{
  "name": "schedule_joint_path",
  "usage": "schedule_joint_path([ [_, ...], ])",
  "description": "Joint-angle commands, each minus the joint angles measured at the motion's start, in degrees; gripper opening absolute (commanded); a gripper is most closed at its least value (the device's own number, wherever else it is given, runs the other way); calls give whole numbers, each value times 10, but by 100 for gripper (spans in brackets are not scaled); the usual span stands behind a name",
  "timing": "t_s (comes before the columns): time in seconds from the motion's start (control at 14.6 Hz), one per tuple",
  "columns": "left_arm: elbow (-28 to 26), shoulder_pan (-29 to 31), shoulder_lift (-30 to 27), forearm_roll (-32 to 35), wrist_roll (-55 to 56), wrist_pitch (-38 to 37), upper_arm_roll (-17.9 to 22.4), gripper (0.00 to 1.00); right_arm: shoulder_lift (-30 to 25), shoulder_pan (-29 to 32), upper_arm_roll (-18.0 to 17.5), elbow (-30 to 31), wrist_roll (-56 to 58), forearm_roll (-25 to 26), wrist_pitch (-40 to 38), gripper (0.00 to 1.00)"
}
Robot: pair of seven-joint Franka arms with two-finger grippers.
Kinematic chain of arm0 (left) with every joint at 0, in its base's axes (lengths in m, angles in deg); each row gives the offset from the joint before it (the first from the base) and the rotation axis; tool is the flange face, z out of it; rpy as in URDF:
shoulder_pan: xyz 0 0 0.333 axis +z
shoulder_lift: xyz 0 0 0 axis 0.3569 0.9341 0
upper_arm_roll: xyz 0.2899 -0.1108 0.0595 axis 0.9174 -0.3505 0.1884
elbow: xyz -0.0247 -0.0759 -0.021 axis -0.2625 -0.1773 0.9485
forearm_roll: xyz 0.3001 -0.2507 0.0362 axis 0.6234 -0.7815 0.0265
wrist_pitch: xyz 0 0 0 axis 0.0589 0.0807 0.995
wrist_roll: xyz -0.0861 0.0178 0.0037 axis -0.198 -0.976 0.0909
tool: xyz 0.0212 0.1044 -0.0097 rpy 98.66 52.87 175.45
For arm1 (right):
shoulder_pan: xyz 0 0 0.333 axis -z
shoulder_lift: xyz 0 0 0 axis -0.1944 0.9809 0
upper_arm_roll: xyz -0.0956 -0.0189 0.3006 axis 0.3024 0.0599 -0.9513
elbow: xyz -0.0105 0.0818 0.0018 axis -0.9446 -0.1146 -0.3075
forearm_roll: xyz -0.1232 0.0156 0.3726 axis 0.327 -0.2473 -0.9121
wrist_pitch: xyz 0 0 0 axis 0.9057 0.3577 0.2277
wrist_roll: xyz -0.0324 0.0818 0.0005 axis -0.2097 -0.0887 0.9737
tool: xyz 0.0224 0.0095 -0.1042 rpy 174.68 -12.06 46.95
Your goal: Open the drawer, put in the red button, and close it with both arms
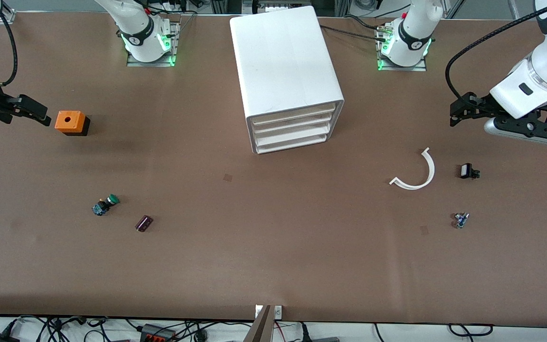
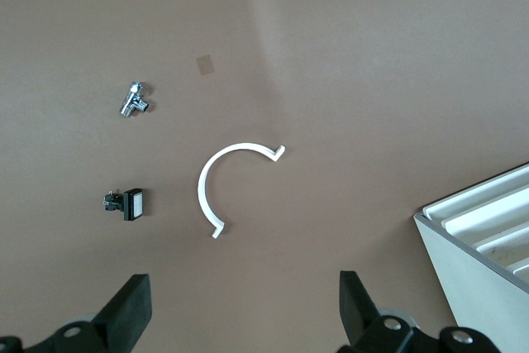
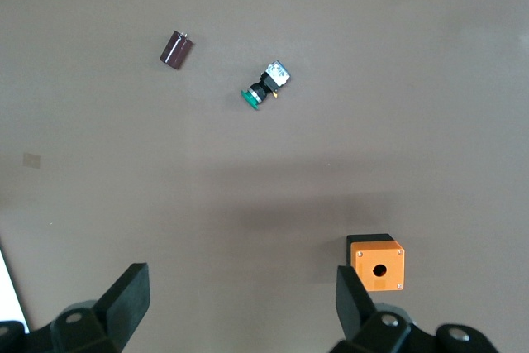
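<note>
The red button cannot be made out in any view, the white drawer cabinet [image 1: 285, 71] stands shut on the bench [image 1: 273, 256], and both hands hover spread wide and empty: the left hand [image 1: 458, 113] [image 2: 240, 312] over bare bench near the white arc [image 1: 416, 173] [image 2: 216, 188], the right hand [image 1: 40, 114] [image 3: 240, 307] over bench beside the orange box [image 1: 70, 121] [image 3: 377, 264].

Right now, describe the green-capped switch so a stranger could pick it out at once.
From the white drawer cabinet mid-table, go toward the right arm's end, then nearer the front camera than the orange box. There the green-capped switch lies beside a dark purple cylinder; it alone has a round green cap.
</note>
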Motion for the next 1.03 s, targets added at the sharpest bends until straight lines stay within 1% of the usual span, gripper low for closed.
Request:
schedule_joint_path([
  [0.0, -9, 1, -8, 13, -7, 5, 1, 100, -16, 6, -4, 16, 10, 8, 12, 100],
  [0.96, -8, 0, -9, 14, -7, 5, -1, 100, -15, 11, -3, 16, 11, 6, 6, 100],
])
